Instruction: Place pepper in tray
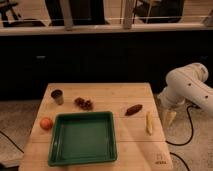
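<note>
Toward the right edge of the worktop (pixel 131 149), about midway between far and near edges, lies the pepper (pixel 133 109), flat on the wood and touching nothing. Its long axis slants, one end toward the tray, the other toward the far right corner. The tray (pixel 83 115) sits near the near edge, left of centre, with nothing in it that I can see. The pepper is just off its far right corner, so not placed yet.

The hand (pixel 169 117) hangs off the worktop, beyond the right edge, pointing down and holding nothing I can see. Wide or narrow, I cannot tell. Key relation: the pepper lies inward from the hand, across the right edge, with the pale yellow stick (pixel 149 122) between them and slightly nearer the near edge. I judge the reach has to come in over that stick and turn to cross the pepper's slant.

Also on the worktop: dark red cluster (pixel 84 103), metal cup (pixel 57 96) near the far left corner, orange fruit (pixel 46 123) at the left edge. The arm is cut off at the picture's right side.
</note>
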Robot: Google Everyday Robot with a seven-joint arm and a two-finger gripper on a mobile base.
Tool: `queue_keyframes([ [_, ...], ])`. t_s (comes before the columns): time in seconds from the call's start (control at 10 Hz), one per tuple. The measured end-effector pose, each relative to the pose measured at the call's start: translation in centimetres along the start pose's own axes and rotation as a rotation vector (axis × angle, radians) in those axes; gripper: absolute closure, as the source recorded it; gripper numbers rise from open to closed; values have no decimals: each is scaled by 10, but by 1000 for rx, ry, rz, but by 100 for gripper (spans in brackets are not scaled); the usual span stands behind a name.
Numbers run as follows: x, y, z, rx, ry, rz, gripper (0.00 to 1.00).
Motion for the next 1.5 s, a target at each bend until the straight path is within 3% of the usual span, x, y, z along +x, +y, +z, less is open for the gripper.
queue_keyframes([
  [0.6, -2, -2, 2, 8, 0, 0, 20],
  [0.9, -33, -14, 16, 32, -10, -13, 20],
  [1.3, -35, -20, 24, 51, -20, -24, 20],
  [1.5, -55, -29, 31, 62, -35, -35, 20],
])
